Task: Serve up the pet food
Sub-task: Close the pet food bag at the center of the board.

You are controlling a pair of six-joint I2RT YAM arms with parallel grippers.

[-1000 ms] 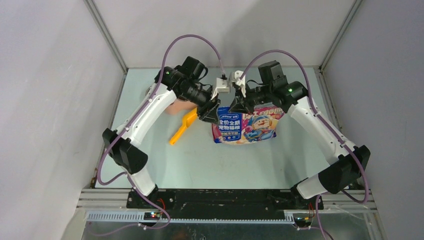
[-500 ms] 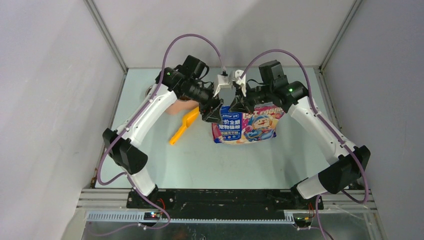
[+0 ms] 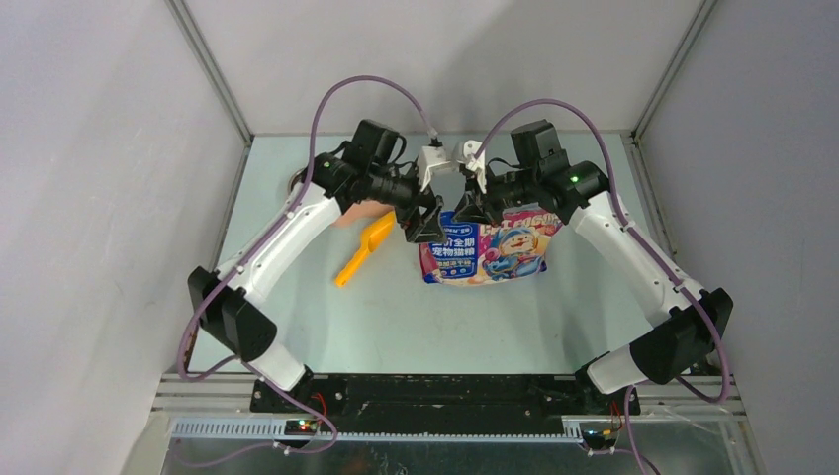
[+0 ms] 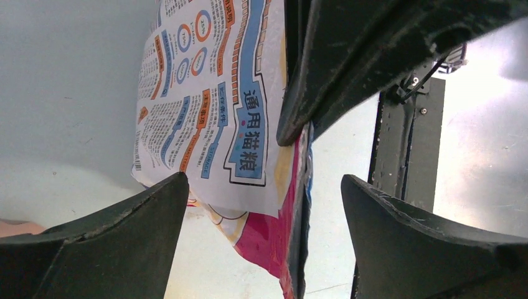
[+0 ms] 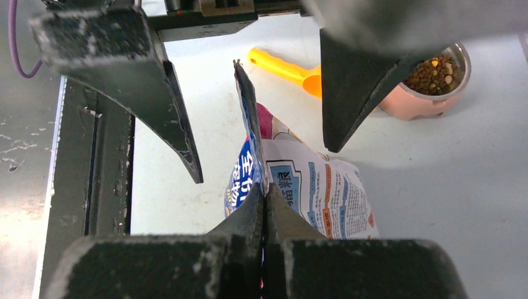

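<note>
**Pet food (image 5: 433, 70) is in a bowl, and the bag is held by its top**

Some of the job looks done. Small brown bits fill a round bowl (image 5: 464, 62) near the far left corner of the desk (image 3: 396, 317). I cannot tell if more food is meant to go in. The rest of the food must be inside the bag (image 3: 490, 247), where I cannot see it. The bag stands in the middle of the desk, closer to the far edge.

The right gripper (image 5: 264, 199) is squeezed tight on the top edge of the bag and holds it up. The left gripper (image 4: 263, 182) has its two fingers wide apart, one on each side of that same edge, not touching it. I think the top is about to be pulled open or pressed flat, but I cannot tell which.

The bag is thin and shiny, with bright blue, pink and red print. It is flat at the top and fat lower down. The bowl is shiny metal in a pink holder (image 5: 405, 107). The scoop (image 3: 361, 249) is hard orange plastic with a long handle, and lies on the desk between the bowl and the bag. The fingers are black, hard and pointed.
</note>
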